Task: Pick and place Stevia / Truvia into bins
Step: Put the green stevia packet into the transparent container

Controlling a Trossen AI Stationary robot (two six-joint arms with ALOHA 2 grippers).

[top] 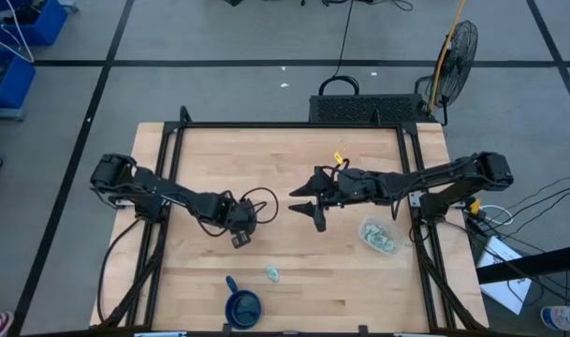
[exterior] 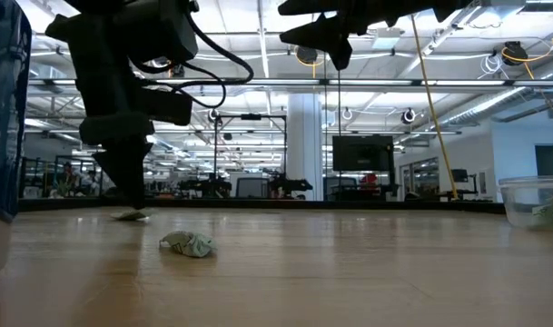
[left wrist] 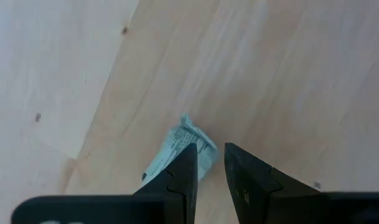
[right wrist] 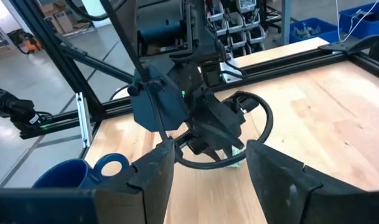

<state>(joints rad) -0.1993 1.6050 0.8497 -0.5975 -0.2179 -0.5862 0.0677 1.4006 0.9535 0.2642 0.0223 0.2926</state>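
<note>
My left gripper points down at the table left of centre, its fingers a narrow gap apart. A pale green and white sachet lies flat on the wood under and beside one finger; bare wood shows in the gap. The gripper and sachet also show in the low view. A second, crumpled sachet lies loose nearer the front edge. The clear plastic bin at the right holds several sachets. My right gripper hangs open and empty above mid-table. My left gripper comes from above, pointing down. One fingertip stands over the near edge of the sachet, which lies on the table outside the gap. I cannot tell whether the finger touches it.
A dark blue mug stands at the front edge, near the loose sachet. A black frame runs round the table's far and side edges. Bare wood lies between the two grippers and the bin.
</note>
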